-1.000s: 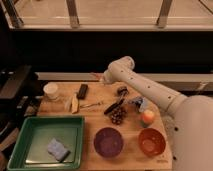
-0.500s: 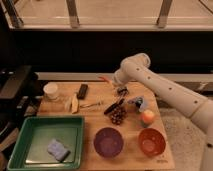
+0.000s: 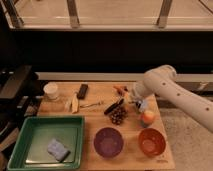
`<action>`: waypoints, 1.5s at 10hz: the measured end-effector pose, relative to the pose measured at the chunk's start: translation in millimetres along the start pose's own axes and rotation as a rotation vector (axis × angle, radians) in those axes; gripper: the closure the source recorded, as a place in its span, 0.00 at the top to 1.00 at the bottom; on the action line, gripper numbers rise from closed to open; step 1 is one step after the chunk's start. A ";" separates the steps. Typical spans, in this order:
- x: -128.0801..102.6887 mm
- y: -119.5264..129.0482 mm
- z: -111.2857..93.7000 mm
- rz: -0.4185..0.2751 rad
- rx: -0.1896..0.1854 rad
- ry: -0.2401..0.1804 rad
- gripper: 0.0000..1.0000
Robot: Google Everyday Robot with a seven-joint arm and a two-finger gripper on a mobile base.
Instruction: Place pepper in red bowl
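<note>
the jaws are clenched with the pepper between them; the dark two-finger gripper (image 3: 131, 101) hangs well above the wooden table (image 3: 100, 122), near its back right part. the small slim red-orange pepper (image 3: 120, 90) is held in it. the round orange-red bowl (image 3: 151, 141) stands at the front right, beside the purple bowl (image 3: 108, 142). the round red-yellow apple (image 3: 147, 117) is between gripper and red bowl.

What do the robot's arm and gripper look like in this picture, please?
The arm is clad in smooth, rounded off-white shells, thick and tube-like, with a bulbous joint at the elbow and a row of small dark dots along the lower segment. The gripper at its end, above the far right part of the wooden table, looks darker and much smaller than the arm. No loose cables show.
</note>
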 end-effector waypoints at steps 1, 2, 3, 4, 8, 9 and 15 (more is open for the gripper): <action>-24.8 7.9 -9.3 0.045 -0.011 -0.021 0.00; -44.6 12.5 -15.1 0.080 -0.018 -0.043 0.00; -48.1 13.3 -16.1 0.086 -0.020 -0.047 0.00; -46.6 11.8 -15.2 0.082 -0.019 -0.047 0.00; -46.0 12.6 -15.2 0.085 -0.017 -0.046 0.00; -44.1 15.1 -14.1 0.079 -0.002 -0.055 0.00; -106.5 17.2 -15.9 0.117 0.074 -0.143 0.00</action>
